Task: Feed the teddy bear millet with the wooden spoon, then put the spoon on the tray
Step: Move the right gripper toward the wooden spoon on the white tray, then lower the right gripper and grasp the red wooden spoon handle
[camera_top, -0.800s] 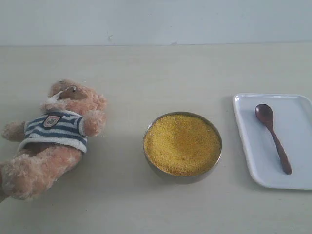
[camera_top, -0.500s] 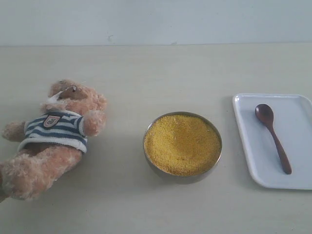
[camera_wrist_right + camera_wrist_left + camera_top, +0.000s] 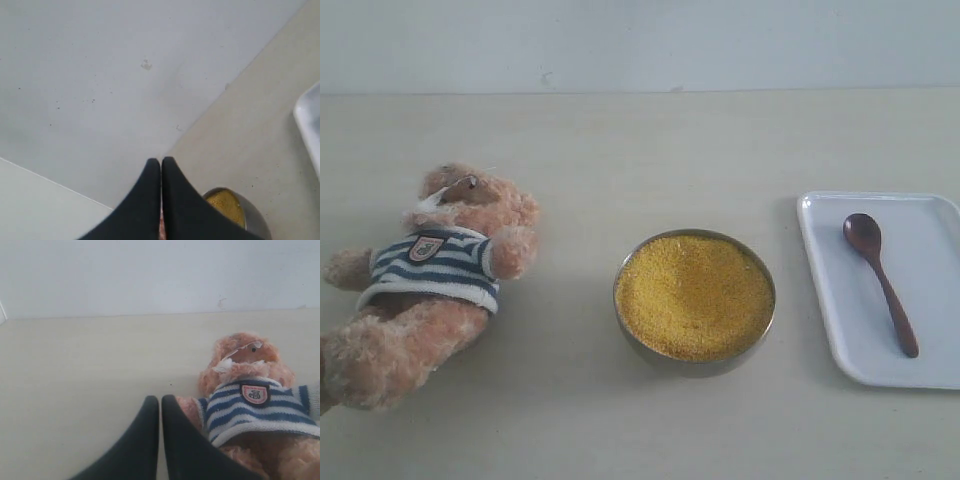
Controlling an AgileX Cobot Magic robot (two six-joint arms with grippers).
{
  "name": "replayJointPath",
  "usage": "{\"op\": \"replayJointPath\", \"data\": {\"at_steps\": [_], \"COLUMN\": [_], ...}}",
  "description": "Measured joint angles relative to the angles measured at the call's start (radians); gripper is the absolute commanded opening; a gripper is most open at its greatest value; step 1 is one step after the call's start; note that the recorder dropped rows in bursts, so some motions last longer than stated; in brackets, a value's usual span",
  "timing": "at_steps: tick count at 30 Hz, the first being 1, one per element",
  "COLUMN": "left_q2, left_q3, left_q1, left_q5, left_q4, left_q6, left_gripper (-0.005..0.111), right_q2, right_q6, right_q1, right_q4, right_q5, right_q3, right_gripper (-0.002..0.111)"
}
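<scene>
Pickup judged not yet begun. The wooden spoon (image 3: 880, 283) is seen lying on the tray (image 3: 930, 300), at 3 o'clock of the millet (image 3: 694, 295), handle running toward 5 o'clock. The teddy bear (image 3: 430, 280) is laid at 9 o'clock. The right tool (image 3: 161, 165) is pressed together and empty; it should be spread, then closed across the handle mid-length. The left tool (image 3: 160, 405), likewise pressed together, is shown beside the bear only in the left wrist view. The spoon is shown only in the exterior view, where neither tool appears.
</scene>
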Motion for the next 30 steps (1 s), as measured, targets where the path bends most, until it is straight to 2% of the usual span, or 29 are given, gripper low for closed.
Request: {"op": "replayJointPath", "data": {"at_steps": [4,6,7,12,16,18,21,23,26,30], "left_q2": [0.000,0.000,0.000,0.000,0.000,0.000,0.000,0.000,0.000,0.000], "left_q3": [0.000,0.000,0.000,0.000,0.000,0.000,0.000,0.000,0.000,0.000], "left_q1": [0.000,0.000,0.000,0.000,0.000,0.000,0.000,0.000,0.000,0.000], "left_q5": [0.000,0.000,0.000,0.000,0.000,0.000,0.000,0.000,0.000,0.000], "left_q4": [0.000,0.000,0.000,0.000,0.000,0.000,0.000,0.000,0.000,0.000], "left_q6": [0.000,0.000,0.000,0.000,0.000,0.000,0.000,0.000,0.000,0.000], "left_gripper": [0.004,0.004,0.004,0.004,0.004,0.004,0.004,0.004,0.004,0.004], "right_q2": [0.044,0.182,0.302,0.668,0.922,1.025,1.142,1.208,1.299,1.374], "right_q6": [0.002,0.000,0.000,0.024,0.032,0.013,-0.045,-0.078,-0.099,-0.098], "right_q1": [0.000,0.000,0.000,0.000,0.000,0.000,0.000,0.000,0.000,0.000], "right_q4": [-0.037,-0.163,-0.280,-0.648,-0.854,-0.888,-0.878,-0.859,-0.844,-0.840], "right_q5": [0.122,0.196,0.270,0.619,0.885,0.940,0.966,0.975,0.970,0.921], "right_q3": [-0.092,-0.221,-0.332,-0.680,-0.871,-0.913,-0.928,-0.929,-0.929,-0.929], "right_gripper": [-0.001,-0.001,-0.001,-0.001,0.001,0.006,0.021,0.036,0.054,0.055]}}
